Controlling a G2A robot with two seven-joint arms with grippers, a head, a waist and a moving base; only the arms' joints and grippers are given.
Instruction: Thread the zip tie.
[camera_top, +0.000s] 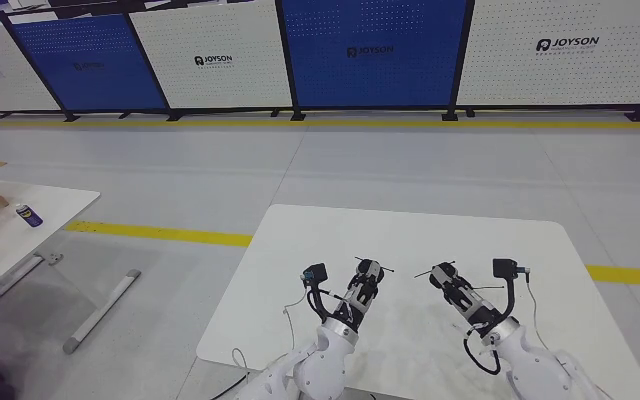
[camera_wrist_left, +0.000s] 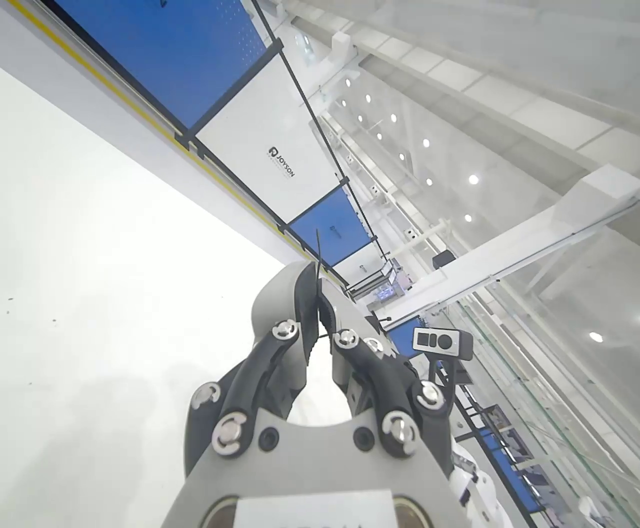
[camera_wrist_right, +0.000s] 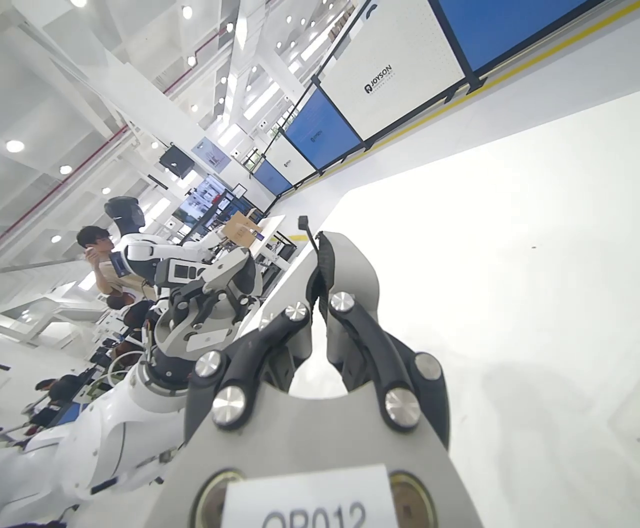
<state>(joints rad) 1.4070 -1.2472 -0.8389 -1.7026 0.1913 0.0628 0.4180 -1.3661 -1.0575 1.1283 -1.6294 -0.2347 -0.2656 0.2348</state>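
Left gripper (camera_wrist_left: 317, 277) pinches zip tie (camera_wrist_left: 318, 247) tail, right gripper (camera_wrist_right: 320, 250) pinches head end (camera_wrist_right: 302, 222); both above table (camera_top: 420, 230), apart, probably lining up to thread.

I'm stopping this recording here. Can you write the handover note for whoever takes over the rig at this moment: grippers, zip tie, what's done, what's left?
Left gripper: shut on the zip tie, with its thin end poking past the fingertips.
Right gripper: shut on a zip tie end whose square head sticks out past the fingertips. I cannot tell whether both ends belong to one tie.
Both are held above the white table, side by side with a gap between them.
Done: both ends gripped.
Left: bring the grippers together and pass the thin end through the head. Nothing is threaded yet.
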